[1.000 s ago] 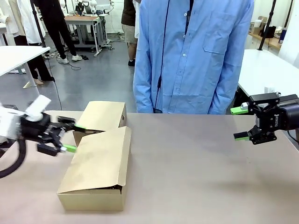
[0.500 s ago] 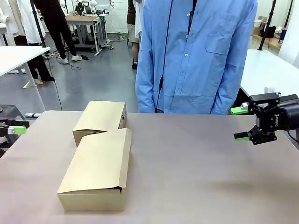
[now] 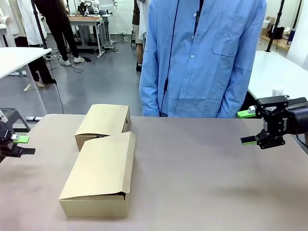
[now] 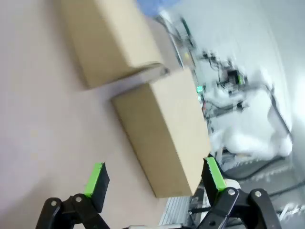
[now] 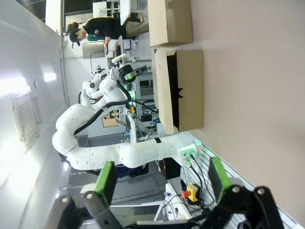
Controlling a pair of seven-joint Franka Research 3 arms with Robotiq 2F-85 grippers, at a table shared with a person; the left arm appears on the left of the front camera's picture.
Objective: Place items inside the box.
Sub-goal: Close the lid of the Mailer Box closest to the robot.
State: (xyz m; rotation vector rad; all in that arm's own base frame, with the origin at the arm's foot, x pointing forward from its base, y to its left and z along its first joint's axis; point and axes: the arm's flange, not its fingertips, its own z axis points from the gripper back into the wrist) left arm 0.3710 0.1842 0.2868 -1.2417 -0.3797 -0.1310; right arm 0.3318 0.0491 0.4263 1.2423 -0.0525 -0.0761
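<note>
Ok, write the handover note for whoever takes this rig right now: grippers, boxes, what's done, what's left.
Left gripper: open, holding nothing, at the table's left edge, apart from both boxes.
Right gripper: open, holding nothing, above the table's right side.
Near box: lid flap down, a narrow gap at its front corner; contents hidden.
Far box: just behind it, lid also down.
Person: standing at the far side.
Done: no loose stationery lies on the tabletop, so packing looks finished, though the boxes' insides cannot be checked.
Left: probably just confirming the near lid is seated.
</note>
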